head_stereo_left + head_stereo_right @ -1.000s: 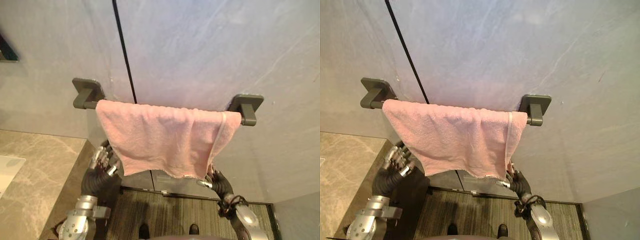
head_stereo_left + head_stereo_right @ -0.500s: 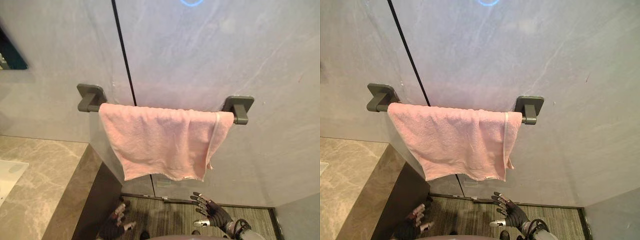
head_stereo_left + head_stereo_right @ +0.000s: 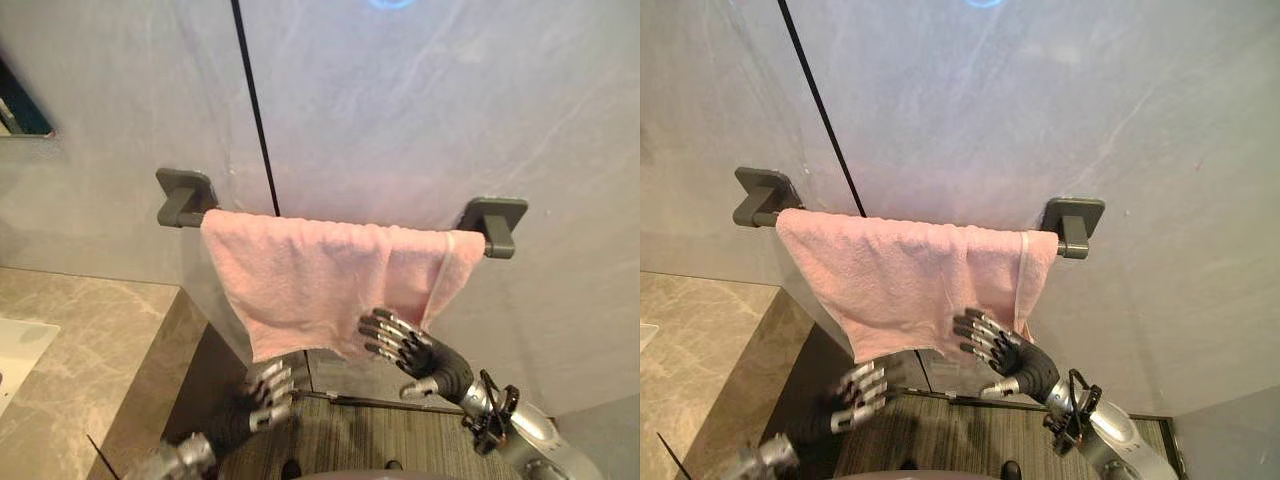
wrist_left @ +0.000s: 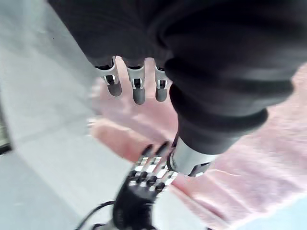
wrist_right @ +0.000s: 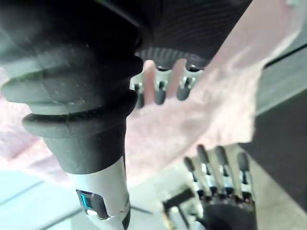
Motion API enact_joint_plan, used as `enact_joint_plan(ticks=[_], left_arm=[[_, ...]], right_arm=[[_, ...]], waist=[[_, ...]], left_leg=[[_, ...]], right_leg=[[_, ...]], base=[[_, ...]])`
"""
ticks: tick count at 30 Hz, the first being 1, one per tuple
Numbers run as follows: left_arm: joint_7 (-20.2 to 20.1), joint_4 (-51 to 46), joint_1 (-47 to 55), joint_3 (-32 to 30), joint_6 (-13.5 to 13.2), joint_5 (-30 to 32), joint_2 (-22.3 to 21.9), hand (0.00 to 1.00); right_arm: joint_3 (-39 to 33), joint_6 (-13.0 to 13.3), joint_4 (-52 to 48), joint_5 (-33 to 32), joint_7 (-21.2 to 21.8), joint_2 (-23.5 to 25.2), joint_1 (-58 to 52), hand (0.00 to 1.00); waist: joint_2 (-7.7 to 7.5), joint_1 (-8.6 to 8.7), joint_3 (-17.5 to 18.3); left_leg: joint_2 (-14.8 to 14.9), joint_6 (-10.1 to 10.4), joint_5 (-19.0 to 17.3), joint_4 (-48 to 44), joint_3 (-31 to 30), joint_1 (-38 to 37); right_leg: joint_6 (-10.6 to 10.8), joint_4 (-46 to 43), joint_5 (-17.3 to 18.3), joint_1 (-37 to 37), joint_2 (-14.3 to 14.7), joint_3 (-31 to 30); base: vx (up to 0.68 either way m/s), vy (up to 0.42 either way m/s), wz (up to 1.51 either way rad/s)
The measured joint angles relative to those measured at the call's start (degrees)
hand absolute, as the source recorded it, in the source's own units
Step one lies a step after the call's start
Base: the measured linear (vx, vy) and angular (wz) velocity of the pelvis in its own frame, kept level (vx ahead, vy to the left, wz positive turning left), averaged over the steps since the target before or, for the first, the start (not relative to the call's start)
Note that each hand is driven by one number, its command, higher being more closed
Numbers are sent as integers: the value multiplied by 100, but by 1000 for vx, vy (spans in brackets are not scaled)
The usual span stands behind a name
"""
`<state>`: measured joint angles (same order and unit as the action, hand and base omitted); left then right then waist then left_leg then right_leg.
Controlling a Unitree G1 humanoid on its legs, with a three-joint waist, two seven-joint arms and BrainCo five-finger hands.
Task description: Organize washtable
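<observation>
Right hand (image 3: pixel 405 345) up by the bottom edge of the pink towel (image 3: pixel 320 275), fingers apart and a bit bent, holding nothing. Hard to tell if touching the cloth. Left hand (image 3: pixel 262 392) lower down, under the towel's other bottom corner, fingers spread, empty too. Towel draped over the grey bar (image 3: pixel 182 200) on the wall (image 3: pixel 400 100), hanging a bit crooked, folded over near the right end. Stone counter (image 3: pixel 70 340) off to the left. Probably soft, light and floppy, easy to slide off the bar. Best to pinch both bottom corners and pull gently and evenly.
</observation>
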<state>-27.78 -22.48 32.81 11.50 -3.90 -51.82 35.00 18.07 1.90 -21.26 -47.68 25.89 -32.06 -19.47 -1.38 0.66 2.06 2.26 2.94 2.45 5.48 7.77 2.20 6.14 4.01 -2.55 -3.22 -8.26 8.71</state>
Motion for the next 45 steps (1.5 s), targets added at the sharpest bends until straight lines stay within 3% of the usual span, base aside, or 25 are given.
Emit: enact_joint_plan(ticks=[3,6,10,15,18,22,34,40,45], left_arm=[[416,-205,-395,-85,-385,-142,-486,0],[811,-200,-649,-57,-519,20,-834,0],[1166,-8,-918,140,-554,316,-1253,0],[1214,437,-1065,542,-535,509,-1677,0],[1356,717,-1212,578,-534,1189,-2038,0],[1781,921,-1377,199,-532,2854,-2500,0],[2293,1093,-1380,-735,-518,4884,-3055,0],[2582,1093,-1380,-1313,-520,5445,-3172,0],[2669,1094,-1380,-1633,-520,5464,-3216,0]], right_arm=[[122,52,0,-135,-113,186,6,0],[272,69,5,-122,-325,368,72,0],[501,75,102,-46,-473,678,186,0],[820,73,688,332,-596,1081,473,0],[1011,60,1027,583,-716,1413,743,0],[1126,28,1256,946,-723,1729,1019,0],[1074,-66,1310,1471,-665,1969,1032,0],[891,-67,1309,1512,-564,2038,995,0],[713,-98,1273,1430,-418,2032,808,0]], waist=[[-36,1,-23],[-59,15,-63],[-93,10,-89],[-92,11,-93],[-92,5,-97],[-106,-4,-130],[-147,16,-204],[-147,13,-204],[-148,11,-204]], left_leg=[[-2,-14,-10,-4,-17,10],[-1,-27,-32,-4,-8,12],[-7,-27,-46,-3,2,61],[-11,-28,-42,-1,24,191],[-11,-28,-42,-1,40,258],[-8,-29,-43,-4,87,326],[-4,-39,-66,-2,171,278],[-5,-39,-66,-2,177,247],[-5,-39,-66,-2,178,239]], right_leg=[[1,3,-2,-2,3,14],[1,7,-1,-13,6,-6],[1,-15,0,-87,0,-43],[1,-82,1,-273,-4,-97],[1,-87,0,-350,-3,-114],[1,-87,-3,-429,3,-151],[2,-111,-3,-422,9,-252],[2,-140,-2,-411,8,-260],[2,-143,-2,-407,8,-261]], base=[[58,-10,1],[24,-14,-4],[-21,-7,-3],[-27,-2,-4],[-5,-1,-1],[26,-7,-4],[0,-6,-4],[0,0,0],[0,0,0]])
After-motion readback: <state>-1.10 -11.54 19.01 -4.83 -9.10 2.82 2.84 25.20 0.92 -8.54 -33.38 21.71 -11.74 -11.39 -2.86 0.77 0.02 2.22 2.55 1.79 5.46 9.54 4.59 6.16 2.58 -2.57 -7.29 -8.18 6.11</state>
